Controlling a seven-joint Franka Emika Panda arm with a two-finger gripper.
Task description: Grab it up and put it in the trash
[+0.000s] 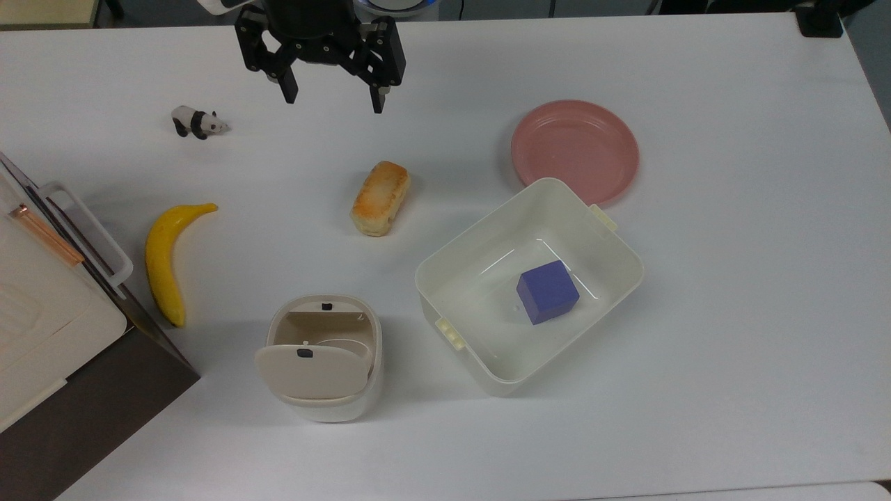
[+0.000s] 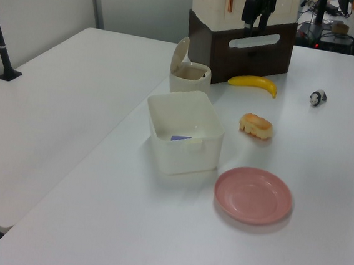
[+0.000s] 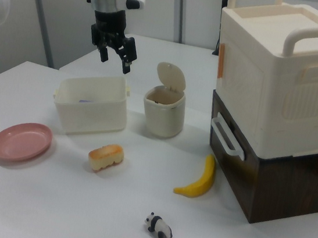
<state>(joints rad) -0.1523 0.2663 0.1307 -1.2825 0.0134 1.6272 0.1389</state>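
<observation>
At the far edge of the table (image 1: 696, 390) in the top view, the gripper (image 1: 333, 99) hangs above the surface, jaws spread wide, nothing between them. In the right view you see the gripper (image 3: 114, 54) raised above the white tub (image 3: 88, 118), well apart from everything.

Step in hand: judged as either not yet started on the grasp or already finished. You cannot tell which, because you cannot place the paper ball. The trash bin (image 1: 327, 410) stands at the near side, just left of the white tub in the top view, with its flap swung open. Part of its inside is hidden behind the flap, so the ball could lie in there; its look cannot be recorded.

Next move, as a judgement: check the inside of the bin before committing. If the ball is on the table, you need a descent with the jaws open over it, then a carry to the bin's open mouth.

Caution: do not take the bread (image 1: 380, 197), the nearest thing to the gripper. The blue cube (image 1: 548, 291) in the tub is no target either.
</observation>
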